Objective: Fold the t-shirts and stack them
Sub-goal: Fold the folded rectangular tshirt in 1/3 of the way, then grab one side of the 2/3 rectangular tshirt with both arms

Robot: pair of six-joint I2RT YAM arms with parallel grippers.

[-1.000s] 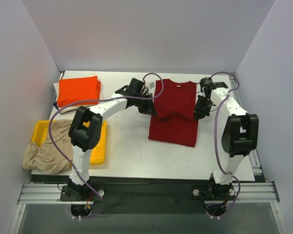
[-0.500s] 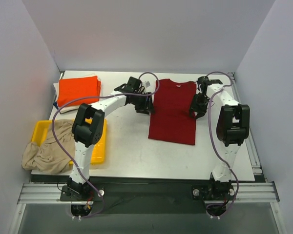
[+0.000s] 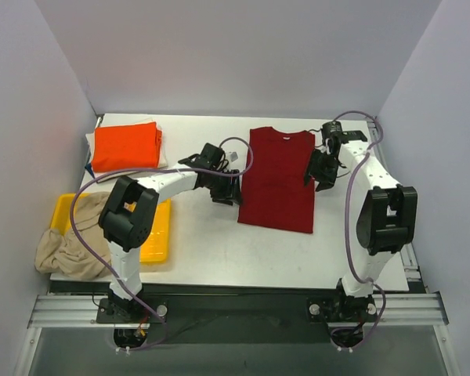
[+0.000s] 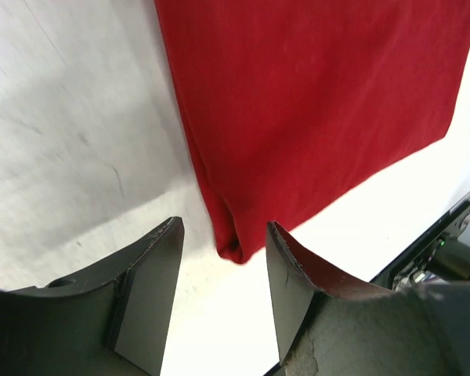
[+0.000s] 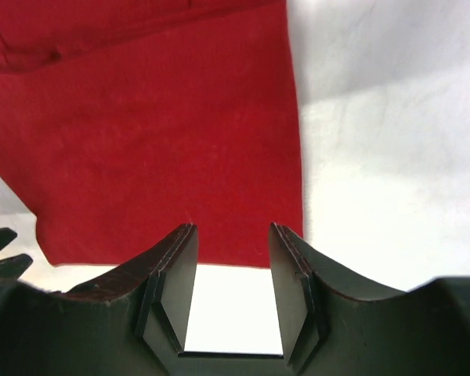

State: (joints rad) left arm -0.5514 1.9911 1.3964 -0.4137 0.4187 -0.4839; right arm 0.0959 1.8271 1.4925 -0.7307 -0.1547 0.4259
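The dark red t-shirt (image 3: 278, 180) lies flat in the middle of the table as a long narrow strip, sleeves folded in, collar at the far end. My left gripper (image 3: 229, 190) stands open just off its left edge; in the left wrist view the red t-shirt (image 4: 313, 94) has a folded corner just beyond the empty left gripper (image 4: 223, 235). My right gripper (image 3: 319, 168) is open at the shirt's right edge. The right wrist view shows the red t-shirt (image 5: 164, 133) ending in front of the right gripper (image 5: 233, 231), nothing between the fingers.
A folded orange t-shirt (image 3: 125, 146) tops a small stack at the far left. A crumpled beige t-shirt (image 3: 70, 239) spills over the yellow tray (image 3: 158, 235) at the near left. White tabletop (image 3: 219, 251) surrounds the red shirt; walls stand close on three sides.
Both grippers have opened and let go of the red shirt's sides. The shirt has settled flat into a narrow strip. The left gripper has drawn back toward the near left.
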